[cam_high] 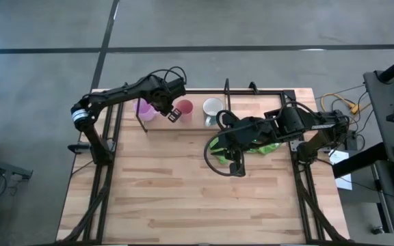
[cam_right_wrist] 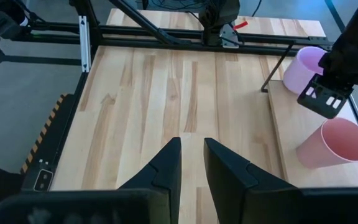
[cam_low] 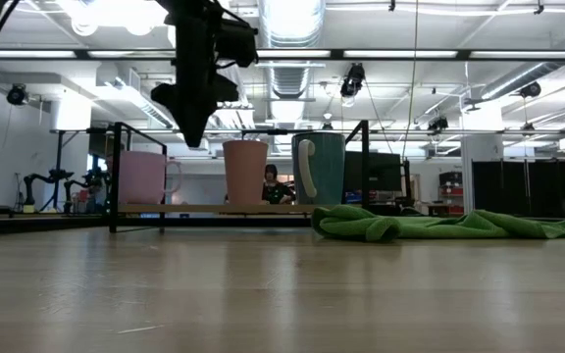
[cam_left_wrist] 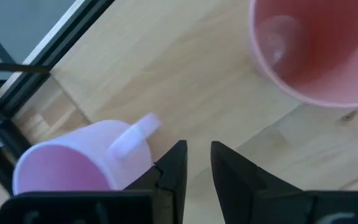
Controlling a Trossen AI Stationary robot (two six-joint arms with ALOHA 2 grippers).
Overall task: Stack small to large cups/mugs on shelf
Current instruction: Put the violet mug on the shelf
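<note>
Three cups stand upright in a row on the shelf point(cam_high: 183, 124) at the table's far edge: a lilac mug point(cam_high: 144, 109), a red-pink cup point(cam_high: 185, 107) and a grey-white mug point(cam_high: 213, 109). My left gripper point(cam_high: 173, 115) is slightly open and empty. It hovers above the board between the lilac mug point(cam_left_wrist: 73, 171) and the red-pink cup point(cam_left_wrist: 316, 50), pointing down, close to the lilac mug's handle point(cam_left_wrist: 132, 137). My right gripper point(cam_high: 237, 169) is slightly open and empty over the bare tabletop, near the table's middle.
A green cloth point(cam_high: 246, 143) lies crumpled on the table under the right arm, just in front of the grey-white mug point(cam_low: 320, 167). Thin black rods with upright loops point(cam_low: 116, 176) frame the shelf. Bare tabletop point(cam_right_wrist: 166, 93) lies toward the near edge.
</note>
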